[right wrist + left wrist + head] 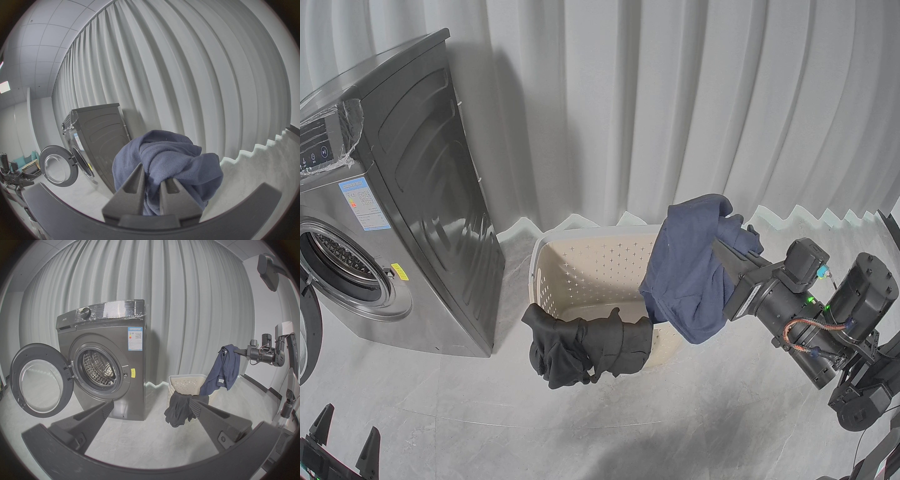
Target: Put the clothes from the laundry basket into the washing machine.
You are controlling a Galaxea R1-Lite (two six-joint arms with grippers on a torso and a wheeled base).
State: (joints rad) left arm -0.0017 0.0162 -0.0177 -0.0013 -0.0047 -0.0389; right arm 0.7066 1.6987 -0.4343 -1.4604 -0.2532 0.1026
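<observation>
Our right end effector (739,242) is clamped narrow on a blue garment (684,275). In the right wrist view the two fingers (135,187) stand close together with the cloth bunched between and over them. We hold it up above the far right corner of the laundry basket (594,269). The blue garment hangs down from the grip, and its lower end drapes in front of the basket's right wall. From the left wrist view the same garment (226,368) hangs in a long fold whose bottom reaches the basket's rim (186,383).

Our left end effector (347,431) sits low and well to the left of the basket, on the near side. Its fingers are spread wide with nothing between them.

A black garment (581,350) is slung over the basket's near rim, and most of it hangs down the outside.

The washing machine (425,206) stands just to the left of the basket. Its round door (39,380) is swung wide on the side away from the basket, and the metal drum (98,368) shows through the opening.

A pale pleated curtain (675,94) hangs behind the basket. The basket stands on a grey marbled floor (675,400).
</observation>
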